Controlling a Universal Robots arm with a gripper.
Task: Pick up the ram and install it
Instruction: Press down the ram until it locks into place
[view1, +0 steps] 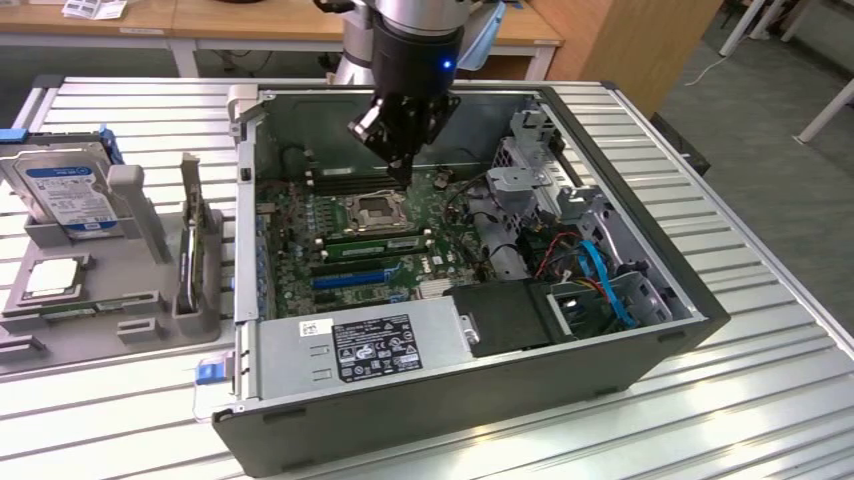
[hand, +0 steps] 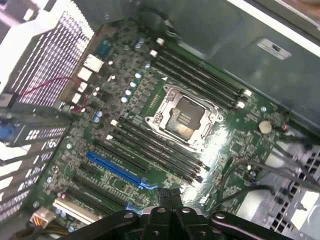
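Observation:
My gripper (view1: 398, 168) hangs inside the open computer case (view1: 641, 250), just above the motherboard (view1: 300, 225) and close to the empty CPU socket (view1: 375, 209). Its fingers are shut together with nothing between them. In the wrist view the gripper (hand: 170, 194) sits over the green board beside the black memory slots (hand: 155, 147), where a green memory stick already stands, while the slots (hand: 200, 75) on the socket's (hand: 182, 116) other side look empty. A thin green stick that looks like the ram (view1: 83, 305) lies in the grey tray at the exterior view's left, far from the gripper.
The grey tray (view1: 80, 350) also holds a hard drive (view1: 64, 190), a silver CPU chip (view1: 54, 277) and an upright board (view1: 198, 240). Inside the case are the power supply (view1: 367, 350), a drive cage (view1: 527, 170) and blue cables (view1: 607, 285). Blue slots (hand: 117, 170) lie near the gripper.

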